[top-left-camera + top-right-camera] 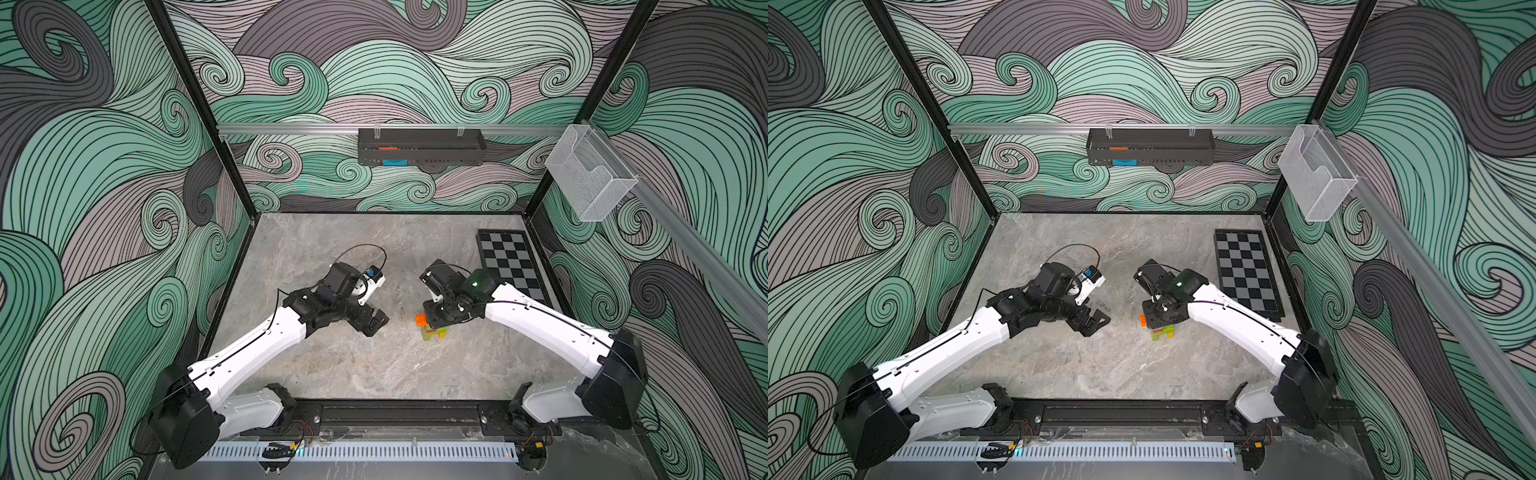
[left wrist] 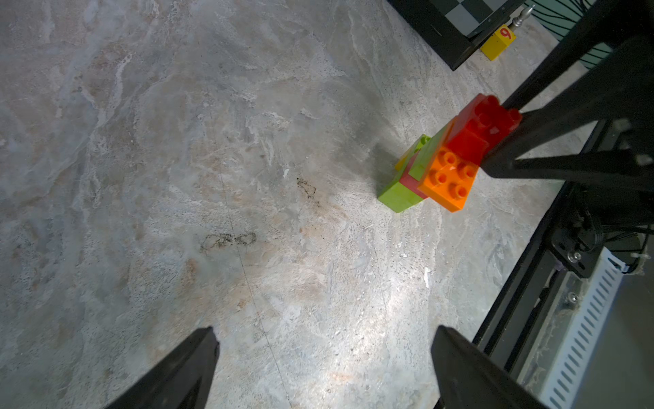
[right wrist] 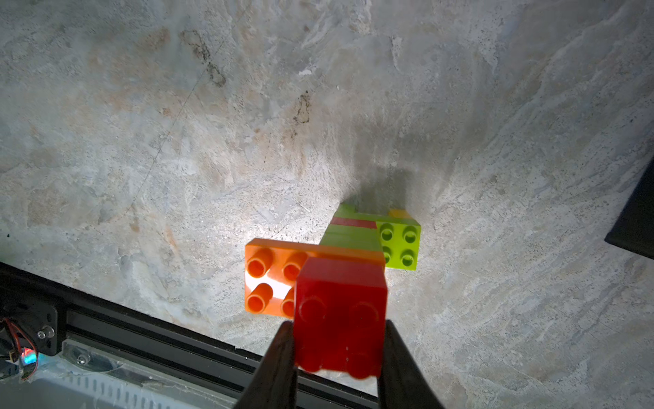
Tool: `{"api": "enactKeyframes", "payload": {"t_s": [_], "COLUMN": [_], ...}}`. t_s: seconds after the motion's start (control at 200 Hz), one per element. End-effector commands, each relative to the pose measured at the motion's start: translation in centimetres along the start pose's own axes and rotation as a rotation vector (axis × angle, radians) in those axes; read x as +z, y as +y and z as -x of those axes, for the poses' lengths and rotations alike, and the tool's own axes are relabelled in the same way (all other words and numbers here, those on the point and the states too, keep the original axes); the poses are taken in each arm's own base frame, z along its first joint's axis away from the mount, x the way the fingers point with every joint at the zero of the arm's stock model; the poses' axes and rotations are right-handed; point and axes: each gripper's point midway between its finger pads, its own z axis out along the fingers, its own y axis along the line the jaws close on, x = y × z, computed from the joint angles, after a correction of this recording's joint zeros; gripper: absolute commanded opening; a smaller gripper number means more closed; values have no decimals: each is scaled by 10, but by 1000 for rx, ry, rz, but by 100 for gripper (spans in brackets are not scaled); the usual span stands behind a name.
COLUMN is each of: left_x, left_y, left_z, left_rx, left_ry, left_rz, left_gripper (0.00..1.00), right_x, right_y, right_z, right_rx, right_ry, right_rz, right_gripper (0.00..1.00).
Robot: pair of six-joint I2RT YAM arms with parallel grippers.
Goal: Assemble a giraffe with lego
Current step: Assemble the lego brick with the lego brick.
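Note:
The giraffe (image 1: 433,332) (image 1: 1163,331) stands on the marble table right of centre, on lime green and yellow legs with a lime-and-red neck. Its long orange head brick (image 3: 269,279) (image 2: 447,180) juts sideways from the top. A red brick (image 3: 339,333) (image 2: 481,131) sits on the half of the orange brick above the neck. My right gripper (image 3: 338,325) (image 1: 431,321) comes down from above and is shut on that red brick, one finger on each side. My left gripper (image 2: 325,331) (image 1: 376,324) hovers to the giraffe's left, open with nothing between its fingers.
A chequered board (image 1: 515,266) (image 1: 1246,270) lies along the table's right edge, with a small yellow numbered block (image 2: 497,42) by its near corner. A black tray (image 1: 419,145) hangs on the back wall and a wire basket (image 1: 590,178) on the right rail.

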Motion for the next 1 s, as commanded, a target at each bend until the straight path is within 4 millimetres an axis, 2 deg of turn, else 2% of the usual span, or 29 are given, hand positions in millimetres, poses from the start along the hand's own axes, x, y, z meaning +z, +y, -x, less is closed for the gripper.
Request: {"api": "enactKeyframes", "payload": {"t_s": [0.0, 0.15, 0.38, 0.535, 0.775, 0.831, 0.916, 0.996], "left_x": [-2, -3, -1, 1, 13, 14, 16, 19], "left_y": [1, 1, -2, -5, -11, -14, -15, -16], "left_z": [7, 7, 7, 8, 14, 16, 18, 20], "left_rx": [-10, -14, -21, -32, -52, -58, -76, -92], "left_ry": [-22, -22, -19, -12, 33, 38, 34, 36], "left_rz": [-8, -8, -31, -54, -104, -123, -132, -140], "left_gripper": [98, 98, 98, 98, 97, 96, 96, 97], "right_x": [22, 29, 12, 13, 11, 10, 9, 6], "right_y": [-11, -11, -18, -18, -10, -9, -8, -9], "right_z": [-26, -35, -46, -57, -48, -47, -48, -47], "right_rx": [18, 28, 7, 1, 8, 6, 2, 6], "right_ry": [112, 164, 239, 283, 260, 258, 255, 239], "right_rz": [-52, -53, -42, -21, -14, -13, -11, -14], "right_gripper": [15, 15, 13, 13, 16, 20, 33, 40]}}
